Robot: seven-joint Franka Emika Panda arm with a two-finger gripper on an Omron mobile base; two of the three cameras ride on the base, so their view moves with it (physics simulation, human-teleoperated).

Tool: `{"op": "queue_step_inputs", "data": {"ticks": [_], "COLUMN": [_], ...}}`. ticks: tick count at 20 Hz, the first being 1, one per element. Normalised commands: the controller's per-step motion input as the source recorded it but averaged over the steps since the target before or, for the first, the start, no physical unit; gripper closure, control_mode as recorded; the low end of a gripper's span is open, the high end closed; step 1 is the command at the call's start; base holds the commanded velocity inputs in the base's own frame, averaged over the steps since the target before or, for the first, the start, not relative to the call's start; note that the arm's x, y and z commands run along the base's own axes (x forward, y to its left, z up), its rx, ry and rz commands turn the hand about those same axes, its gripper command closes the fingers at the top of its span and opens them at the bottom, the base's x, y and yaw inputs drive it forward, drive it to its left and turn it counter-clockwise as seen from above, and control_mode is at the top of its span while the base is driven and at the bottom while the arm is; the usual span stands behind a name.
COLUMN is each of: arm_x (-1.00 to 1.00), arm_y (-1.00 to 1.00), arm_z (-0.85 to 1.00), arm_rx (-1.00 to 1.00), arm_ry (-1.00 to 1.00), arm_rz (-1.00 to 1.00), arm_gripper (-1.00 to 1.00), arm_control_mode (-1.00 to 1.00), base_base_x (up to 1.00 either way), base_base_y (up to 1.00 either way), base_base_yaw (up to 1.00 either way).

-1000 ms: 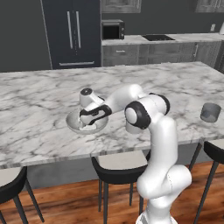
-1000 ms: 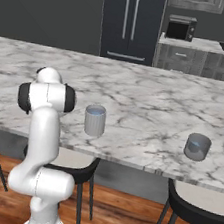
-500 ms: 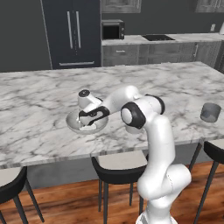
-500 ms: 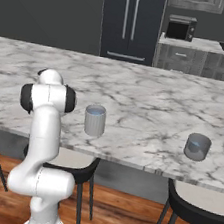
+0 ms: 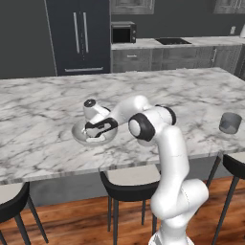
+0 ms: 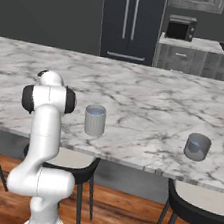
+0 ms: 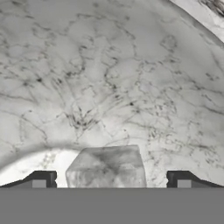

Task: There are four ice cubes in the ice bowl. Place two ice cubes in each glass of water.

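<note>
1. In the left base view, a long desk (image 5: 48,100) of white marble with grey veins is seen across the room. Behind the desk, a dark double-door refrigerator (image 5: 79,36) is set against the wall, with a microwave (image 5: 123,32) and a cooktop (image 5: 173,41) on grey cabinets beside it. Black stools (image 5: 128,184) are placed along the near edge of the desk on a wooden floor (image 5: 86,225).
2. In the same view, the ice bowl (image 5: 79,135) is found on the desk near its front edge, with pale ice cubes (image 5: 95,140) lying inside. The claw (image 5: 95,135) is lowered into the ice bowl, and part of the bowl is hidden by the hand. One glass of water (image 5: 230,122) stands well apart from the ice bowl, by the right end of the desk.
3. In the right base view, the same marble desk is crossed by the arm's shoulder at the left. Two tumblers are seen: one (image 6: 94,120) near the arm, the other (image 6: 197,147) well apart from it towards the right, both close to the front edge. The refrigerator and microwave are seen behind the desk.
4. In the hand view, the veined inner wall of the ice bowl (image 7: 109,78) is seen close up. The claw (image 7: 111,180) is spread wide, and one ice cube (image 7: 106,168) sits between its two tips, not yet gripped.
</note>
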Motion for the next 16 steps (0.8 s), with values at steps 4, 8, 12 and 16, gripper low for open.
{"op": "queue_step_inputs", "data": {"ticks": [4,8,12,16], "arm_x": [0.30,0.10,0.00,-0.01], "arm_y": [0.11,0.00,-0.07,-0.17], "arm_z": [-0.23,-0.26,-0.43,-0.39], "arm_rx": [0.00,0.00,0.00,0.00], "arm_ry": [-0.01,0.00,0.00,0.00], "arm_rz": [-0.05,-0.04,-0.04,-0.08], "arm_gripper": [-1.00,1.00,1.00,1.00], "arm_control_mode": [-1.00,-1.00,-1.00,-1.00], "base_base_x": [0.00,0.00,0.00,0.00], "base_base_y": [0.00,0.00,0.00,0.00], "base_base_yaw": [0.00,0.00,0.00,0.00]}}
